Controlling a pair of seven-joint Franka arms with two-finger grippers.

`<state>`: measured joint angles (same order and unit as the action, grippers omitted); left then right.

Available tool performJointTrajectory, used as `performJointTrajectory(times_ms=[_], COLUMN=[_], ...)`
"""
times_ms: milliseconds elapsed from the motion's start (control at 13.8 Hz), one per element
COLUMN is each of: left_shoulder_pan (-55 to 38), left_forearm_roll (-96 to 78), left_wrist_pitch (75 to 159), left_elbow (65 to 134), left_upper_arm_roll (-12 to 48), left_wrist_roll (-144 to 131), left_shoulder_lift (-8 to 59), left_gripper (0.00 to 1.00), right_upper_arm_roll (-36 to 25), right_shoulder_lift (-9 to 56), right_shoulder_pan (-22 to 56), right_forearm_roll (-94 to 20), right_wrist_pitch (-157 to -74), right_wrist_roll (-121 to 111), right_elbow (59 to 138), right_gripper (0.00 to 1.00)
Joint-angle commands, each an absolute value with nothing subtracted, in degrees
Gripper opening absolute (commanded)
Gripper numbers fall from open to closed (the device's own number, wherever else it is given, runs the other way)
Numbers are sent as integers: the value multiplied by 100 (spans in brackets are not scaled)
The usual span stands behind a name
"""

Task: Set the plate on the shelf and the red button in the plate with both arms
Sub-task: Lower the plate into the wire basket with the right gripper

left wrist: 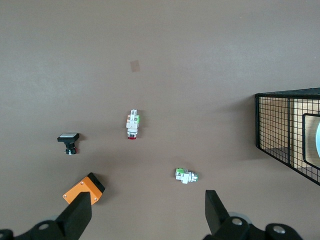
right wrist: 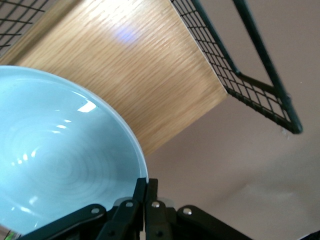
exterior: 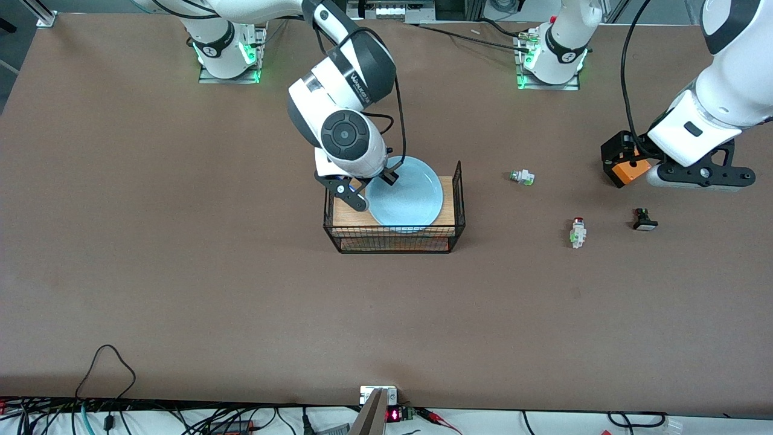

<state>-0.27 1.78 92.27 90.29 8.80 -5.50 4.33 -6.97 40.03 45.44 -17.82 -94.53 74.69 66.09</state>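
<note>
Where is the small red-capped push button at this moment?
The white red-capped push button lies on the brown table toward the left arm's end, beside the black square-faced button.

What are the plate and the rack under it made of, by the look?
Plate: likely glazed ceramic; pale blue, glossy highlights and faint concentric rings in the right wrist view; could be melamine. Rack: thin black wire mesh, probably coated metal, holding a board with visible wood grain, possibly laminate. The right gripper grips the plate's rim.
</note>
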Motion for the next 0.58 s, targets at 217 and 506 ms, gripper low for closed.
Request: performJointTrajectory(times_ms=[217,506], left_shoulder_pan=[-18,-18], left_forearm_roll=[176,176], left_wrist_pitch=[9105,9105], left_elbow=[8895,8895], left_upper_arm_roll=[896,896], left_wrist_roll=[-527,-519], left_shoulder_lift=[466,466], left_gripper=[100,100], right_upper_arm_roll=[-747,-747], right_shoulder_lift=[4113,4104], right_shoulder_pan=[4667,4650], right_forearm_roll=[-1504,-1494], right_wrist_pitch=[-9624,-9589], right_wrist_roll=[7541,7515], right_elbow=[6829,6829], right_gripper=[0,14])
